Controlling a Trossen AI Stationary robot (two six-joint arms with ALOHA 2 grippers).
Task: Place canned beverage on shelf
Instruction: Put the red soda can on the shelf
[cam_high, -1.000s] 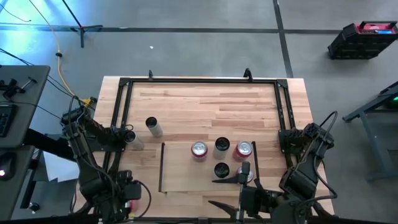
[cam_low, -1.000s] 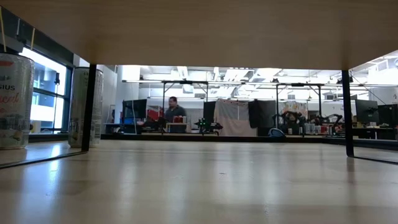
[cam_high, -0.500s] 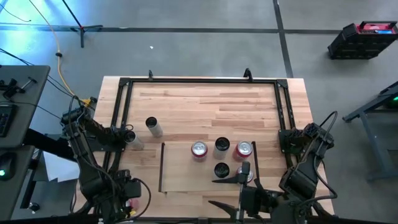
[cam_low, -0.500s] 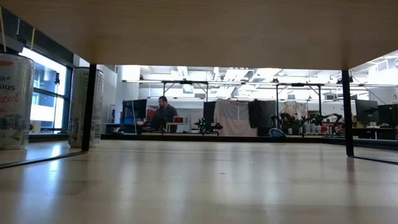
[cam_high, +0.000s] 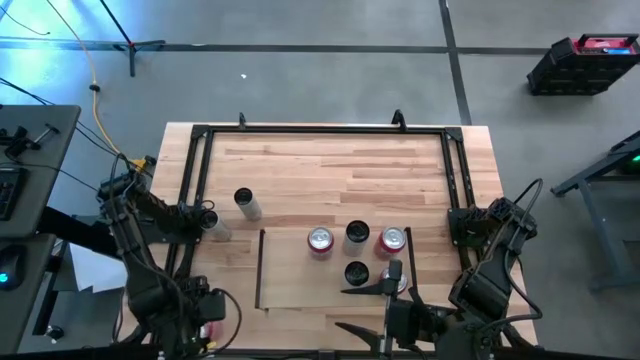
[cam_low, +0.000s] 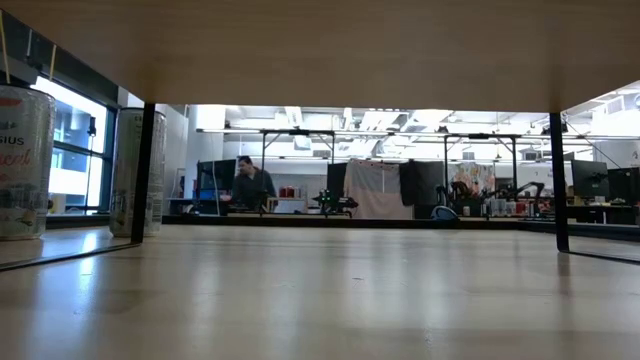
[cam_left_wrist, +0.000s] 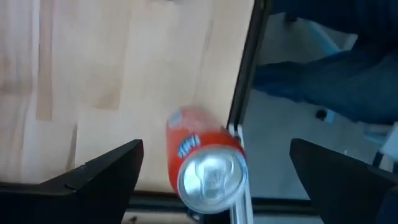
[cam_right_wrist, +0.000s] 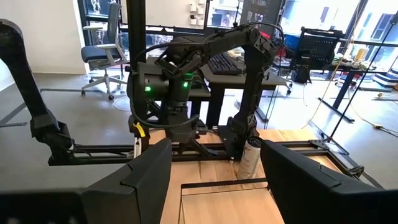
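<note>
Left gripper (cam_left_wrist: 211, 171): fingers spread wide apart with nothing between the pads, low over the table's near left corner.
Red can (cam_left_wrist: 202, 165): between and just beyond the left gripper's fingers, untouched, standing on the tabletop against the black frame tube at the table edge. Silver top with pull tab faces the wrist camera. White lettering on its red side is too blurred to read. In the high view only a red sliver (cam_high: 209, 328) shows beside the left wrist.
Right gripper (cam_high: 383, 288): fingers spread apart, empty, over the near right corner of the shelf.
Shelf (cam_high: 300, 285): pale panel with dark rails on its short sides, reaching from the right gripper leftward.
Black-topped can (cam_high: 356, 272): on the shelf, just left of the right gripper.
Row beyond it: red-rimmed can (cam_high: 320, 241), dark-topped can (cam_high: 357, 234), red-rimmed can (cam_high: 392, 240), the last straight ahead of the right gripper.
Off the shelf: two pale cans (cam_high: 247, 203) and (cam_high: 213, 224), ahead of the left gripper, well apart from it.
Low view: pale can (cam_low: 22, 160) at the left edge, red script partly cut off, ending "ent" under letters "IUS". A second can (cam_low: 140, 170) stands behind it.
Room: a person (cam_low: 246, 185) sits at a desk far behind.
</note>
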